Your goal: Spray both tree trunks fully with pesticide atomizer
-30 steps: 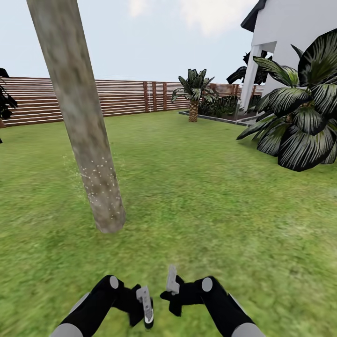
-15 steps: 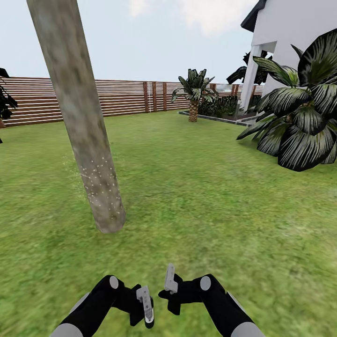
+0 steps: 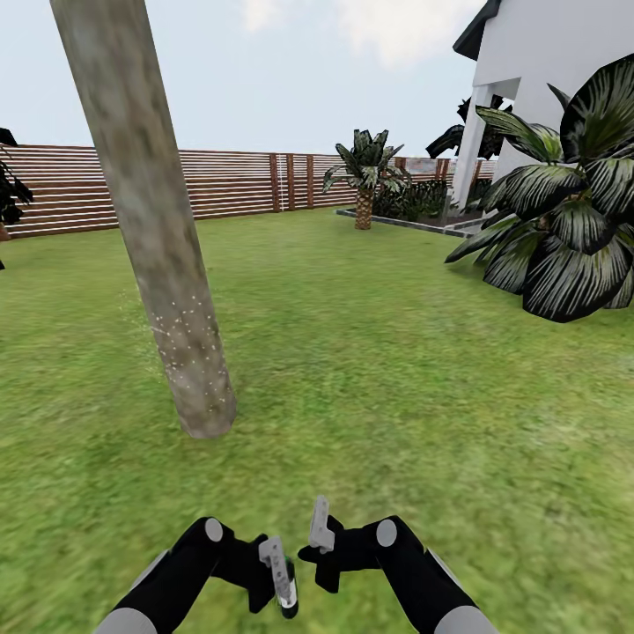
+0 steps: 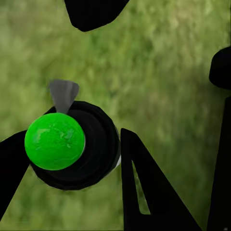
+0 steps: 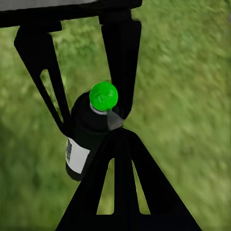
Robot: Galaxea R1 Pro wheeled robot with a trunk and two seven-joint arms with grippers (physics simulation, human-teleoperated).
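**Sprayer held low over the grass**

The left gripper point(image 3: 280, 581) is clamped around the pesticide atomizer point(image 4: 72, 144), low over the lawn point(image 3: 396, 379). The right gripper point(image 3: 319, 533) holds nothing; its spread I cannot judge. Whitish speckles point(image 3: 187, 339) dot the tree trunk point(image 3: 150, 211) ahead-left.

Both arms are bent low, forearms angled inward, wrists nearly meeting. The left gripper point(image 3: 280, 577) is clamped on the pesticide atomizer point(image 4: 72, 144) (a finger on each side). Beside it, the right gripper point(image 3: 320, 528) points inward and down.
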